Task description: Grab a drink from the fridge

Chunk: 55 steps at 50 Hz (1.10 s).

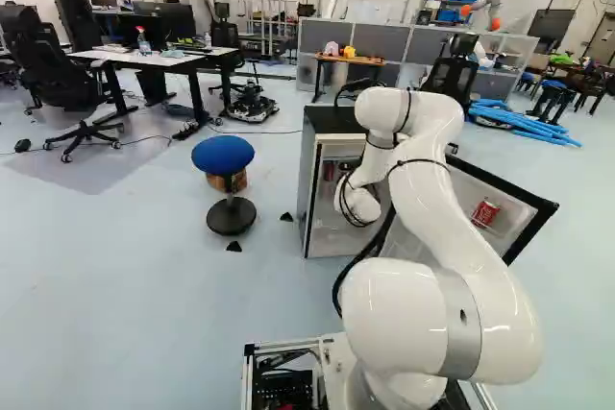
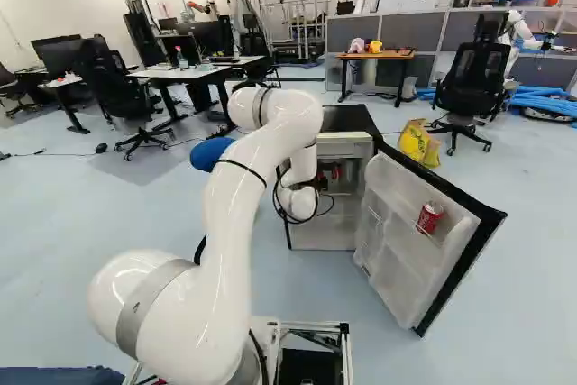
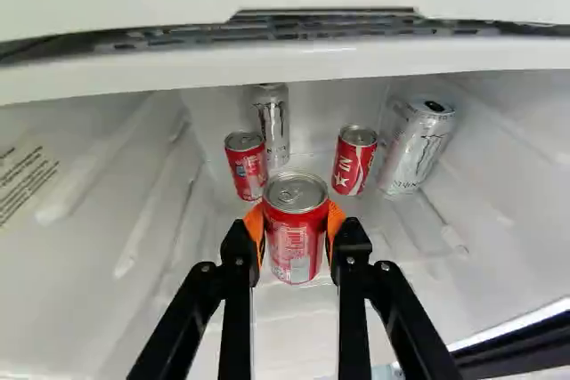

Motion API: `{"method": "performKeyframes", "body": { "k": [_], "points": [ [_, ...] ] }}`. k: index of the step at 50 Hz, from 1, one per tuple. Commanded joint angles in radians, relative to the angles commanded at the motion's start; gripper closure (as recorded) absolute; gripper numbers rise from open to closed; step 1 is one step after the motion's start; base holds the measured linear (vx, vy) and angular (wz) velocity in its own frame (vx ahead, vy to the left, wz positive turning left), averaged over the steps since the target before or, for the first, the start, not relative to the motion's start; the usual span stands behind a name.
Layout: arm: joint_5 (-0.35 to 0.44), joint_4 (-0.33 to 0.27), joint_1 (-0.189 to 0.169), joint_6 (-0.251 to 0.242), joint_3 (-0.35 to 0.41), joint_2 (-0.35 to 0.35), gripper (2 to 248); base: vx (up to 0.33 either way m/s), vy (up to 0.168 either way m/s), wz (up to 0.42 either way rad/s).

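While the fridge door stands open, the black fingers pinch a red can between them, with four other cans deeper inside.

The near red can is smooth, shiny metal. Both orange pads on it look dull. The leaning silver can, at about two o'clock from it, is shiny metal too. The white inside walls look like smooth plastic with a soft shine. The white arm is smooth and glossy, with a dull grey band. The blue seat, at about eleven o'clock from the arm's foot, looks matt. The floor is smooth and a bit shiny.
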Motion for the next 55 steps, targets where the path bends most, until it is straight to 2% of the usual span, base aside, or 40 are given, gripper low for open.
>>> {"method": "performKeyframes", "body": {
  "k": [55],
  "points": [
    [0.000, 0.000, -0.014, 0.000, 0.426, 0.353, 158, 0.000, 0.000, 0.000]
  ]
}}
